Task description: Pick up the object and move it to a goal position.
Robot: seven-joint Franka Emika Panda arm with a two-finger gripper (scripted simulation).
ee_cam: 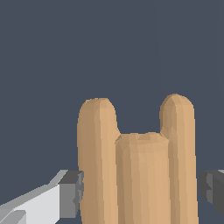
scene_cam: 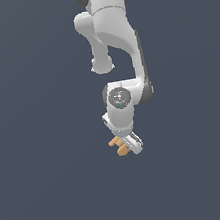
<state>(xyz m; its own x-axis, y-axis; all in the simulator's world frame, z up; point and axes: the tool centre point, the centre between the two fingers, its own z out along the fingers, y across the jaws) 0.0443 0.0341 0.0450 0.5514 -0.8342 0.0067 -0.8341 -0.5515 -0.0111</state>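
Observation:
The object (ee_cam: 138, 170) is a tan-orange lumpy piece of three short rounded bars joined side by side, two long outer ones and a shorter middle one. In the wrist view it fills the space between my fingers. The grey pad of one finger (ee_cam: 74, 194) lies against one outer bar. The other pad (ee_cam: 213, 194) stands a narrow gap away from the opposite bar. In the exterior view the object (scene_cam: 118, 146) pokes out on the exterior view's left of my white gripper (scene_cam: 130, 143), which is tilted and low. The jaws look open around the piece.
Only a plain dark blue-grey ground (scene_cam: 50, 193) shows around the arm. The white arm (scene_cam: 115, 35) comes down from the top of the exterior view. No goal marker shows.

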